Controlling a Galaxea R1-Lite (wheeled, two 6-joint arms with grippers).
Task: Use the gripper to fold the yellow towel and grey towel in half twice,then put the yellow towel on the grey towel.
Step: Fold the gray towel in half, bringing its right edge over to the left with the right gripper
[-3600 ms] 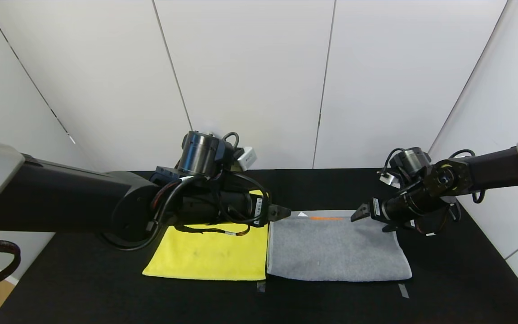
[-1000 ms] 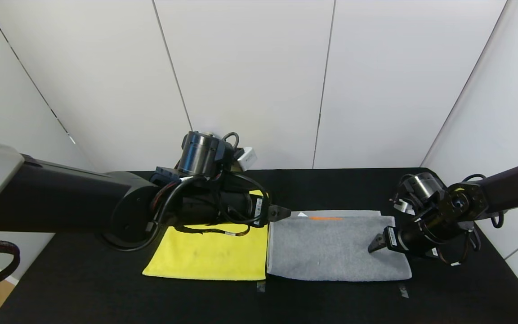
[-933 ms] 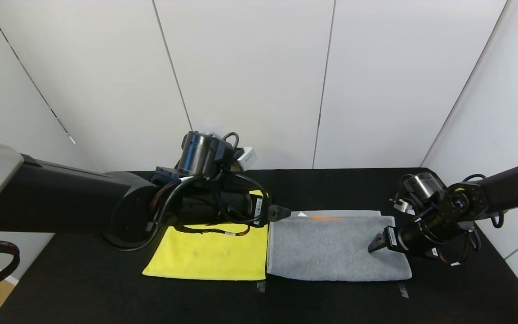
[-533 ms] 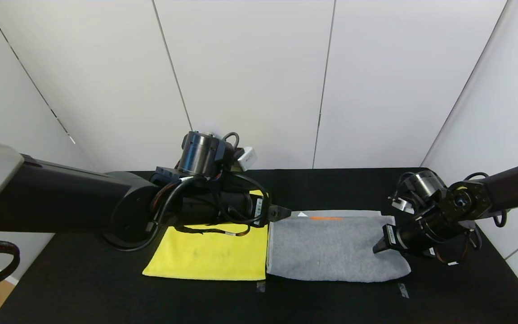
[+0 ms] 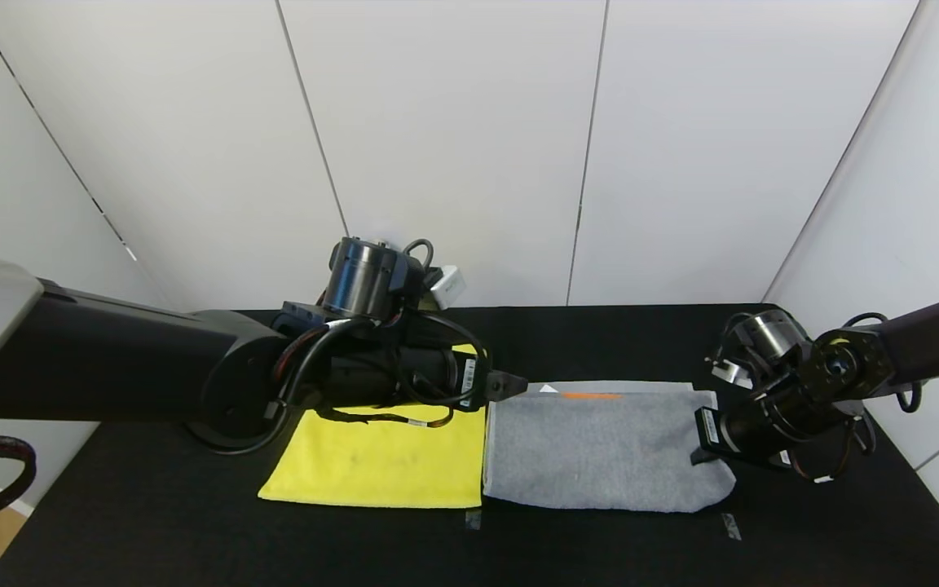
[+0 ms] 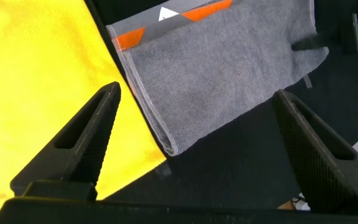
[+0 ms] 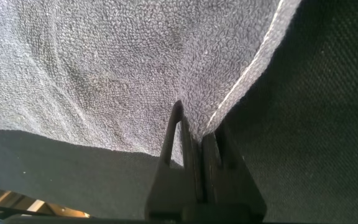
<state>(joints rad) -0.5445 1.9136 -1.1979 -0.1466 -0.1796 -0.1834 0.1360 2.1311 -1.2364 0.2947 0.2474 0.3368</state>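
At the grey towel's right edge, the right gripper pinches the terry for folding, while the left gripper, open, hovers between both towels.

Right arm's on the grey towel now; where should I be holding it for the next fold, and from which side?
Hold the grey towel at its right-hand short edge, approached from the right. The right gripper is already shut on that edge there; the layers lie flat and the opposite edge is open beside the yellow towel.
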